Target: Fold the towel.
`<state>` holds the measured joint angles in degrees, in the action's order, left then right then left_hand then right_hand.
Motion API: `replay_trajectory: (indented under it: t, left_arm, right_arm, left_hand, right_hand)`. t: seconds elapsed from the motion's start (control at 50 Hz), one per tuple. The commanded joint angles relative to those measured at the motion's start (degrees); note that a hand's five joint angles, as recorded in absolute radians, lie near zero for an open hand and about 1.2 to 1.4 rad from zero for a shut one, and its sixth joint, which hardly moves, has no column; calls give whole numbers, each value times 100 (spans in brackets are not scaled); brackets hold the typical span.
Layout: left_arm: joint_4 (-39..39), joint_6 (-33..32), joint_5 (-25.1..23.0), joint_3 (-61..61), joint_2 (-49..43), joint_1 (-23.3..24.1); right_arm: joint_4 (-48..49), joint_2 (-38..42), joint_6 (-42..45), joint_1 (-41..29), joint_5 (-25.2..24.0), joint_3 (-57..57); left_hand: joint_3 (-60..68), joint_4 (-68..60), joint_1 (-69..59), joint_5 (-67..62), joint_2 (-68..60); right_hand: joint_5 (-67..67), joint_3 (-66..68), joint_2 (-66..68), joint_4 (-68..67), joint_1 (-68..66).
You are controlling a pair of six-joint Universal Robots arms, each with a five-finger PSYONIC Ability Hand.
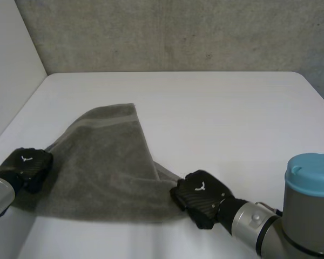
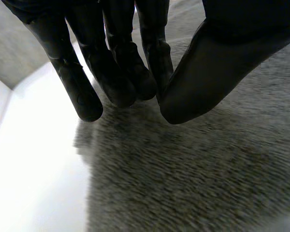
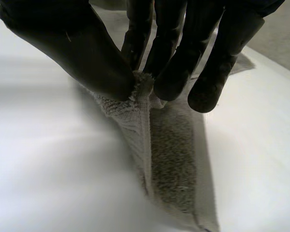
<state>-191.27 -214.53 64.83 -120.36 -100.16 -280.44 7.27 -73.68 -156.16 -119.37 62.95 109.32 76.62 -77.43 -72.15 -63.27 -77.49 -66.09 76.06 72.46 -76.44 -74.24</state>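
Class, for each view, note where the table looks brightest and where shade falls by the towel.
Head view: even light; grey shade falls at the lower left by the left arm. Left wrist view: the table glares white beside the towel. Right wrist view: grey shade on the thumb side of the fold that the right hand pinches, brighter table on the other side.

high head camera, close wrist cameras, shared towel
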Motion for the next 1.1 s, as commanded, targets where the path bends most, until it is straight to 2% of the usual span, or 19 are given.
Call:
replay_trajectory:
  t: [0.02, 0.1, 0.14, 0.16, 0.2, 0.26, 0.3, 0.38, 0.44, 0.46, 0.48, 0.52, 0.56, 0.68, 0.8, 0.9, 0.96, 1.0, 1.1]
  left_arm:
    - [1134, 331, -215, 74, 741, 489]
    - [1206, 921, -322, 170, 1192, 904]
    - [1224, 1569, -322, 372, 1804, 1262]
    - [1224, 1572, -322, 373, 1807, 1264]
    - [1206, 2123, -322, 530, 2236, 1404]
    - [1197, 2336, -313, 610, 2326, 1484]
    - [1215, 2686, -322, 750, 2343, 1615]
    - [1206, 2873, -322, 777, 2291, 1853]
    - [1180, 2873, -322, 707, 2133, 2098]
    - [1171, 2855, -322, 663, 2054, 2195]
    - [1171, 2855, -322, 663, 2053, 2196]
    - [1145, 2846, -322, 558, 1957, 2301]
    - [1084, 2846, -313, 496, 1913, 2301]
    - [540, 2820, -278, 224, 1860, 2310]
    - [231, 2521, -269, 21, 1842, 2301]
    - [29, 1522, -286, -321, 1597, 2310]
    - [-33, 1247, -287, -392, 1464, 2327]
    - [-173, 774, -278, -462, 1106, 2458]
    - [-428, 343, -94, -419, 465, 2748]
  right_arm:
    - [-59, -234, -28, 422, 200, -506]
    - [-130, -279, -37, 590, 208, -877]
    - [-340, -227, -37, 695, 217, -1262]
    - [-341, -226, -37, 695, 217, -1264]
    - [-516, -43, -37, 713, 226, -1684]
    - [-578, 90, -28, 731, 279, -1897]
    - [-683, 326, -28, 766, 515, -2343]
    - [-666, 618, -20, 783, 876, -2820]
    - [-683, 1020, -2, 827, 1235, -3379]
    - [-718, 1231, -2, 871, 1385, -3661]
    - [-719, 1233, -2, 871, 1386, -3663]
    - [-841, 1670, 59, 968, 1649, -4136]
    - [-955, 1864, 138, 994, 1780, -4329]
    - [-1202, 2165, 341, 1029, 2221, -4543]
    - [-1158, 2042, 323, 977, 2195, -4243]
    - [-1027, 1752, 314, 950, 2116, -3858]
    - [-973, 1725, 306, 950, 2081, -3778]
    - [-877, 1655, 306, 959, 2063, -3629]
    - [-702, 1655, 306, 959, 2054, -3427]
  left_hand:
    - [338, -257, -785, -673, -251]
    - [338, -257, -785, -673, -251]
    - [338, -257, -785, -673, -251]
    - [338, -257, -785, -673, -251]
    - [338, -257, -785, -673, -251]
    - [338, -257, -785, -673, -251]
    - [338, -257, -785, -673, -251]
    - [338, -257, -785, -673, -251]
    - [107, -26, -555, -442, -20]
    - [-1377, 1458, 930, 1043, 1464]
    - [-1392, 1473, 945, 1058, 1479]
    - [-3570, 3651, 3123, 3236, 3657]
    - [-3929, 4010, 3481, 3594, 4016]
    - [-4470, 4551, 4022, 4135, 4557]
    - [-4672, 4753, 4225, 4338, 4759]
    - [-5093, 5174, 4645, 4758, 5180]
    - [-5093, 5174, 4646, 4758, 5180]
    - [-5043, 5124, 4596, 4708, 5130]
    - [-4892, 4973, 4444, 4557, 4979]
  right_hand:
    - [-391, 394, 754, -356, -576]
    - [-391, 394, 754, -356, -576]
    - [-391, 394, 754, -356, -576]
    - [-391, 394, 754, -356, -576]
    - [-391, 394, 754, -356, -576]
    - [-391, 394, 754, -356, -576]
    - [-391, 394, 754, -356, -576]
    - [-391, 394, 754, -356, -576]
    - [-391, 394, 754, -356, -576]
    - [-391, 394, 754, -356, -576]
    - [-391, 394, 754, -356, -576]
    - [-391, 394, 754, -356, -576]
    - [-391, 394, 754, -356, -576]
    - [-391, 394, 754, -356, -576]
    - [-391, 394, 754, -356, -576]
    - [-391, 394, 754, -356, -576]
    - [-391, 394, 754, -356, -576]
    - [-391, 394, 754, -356, -576]
    - [-391, 394, 754, -356, -576]
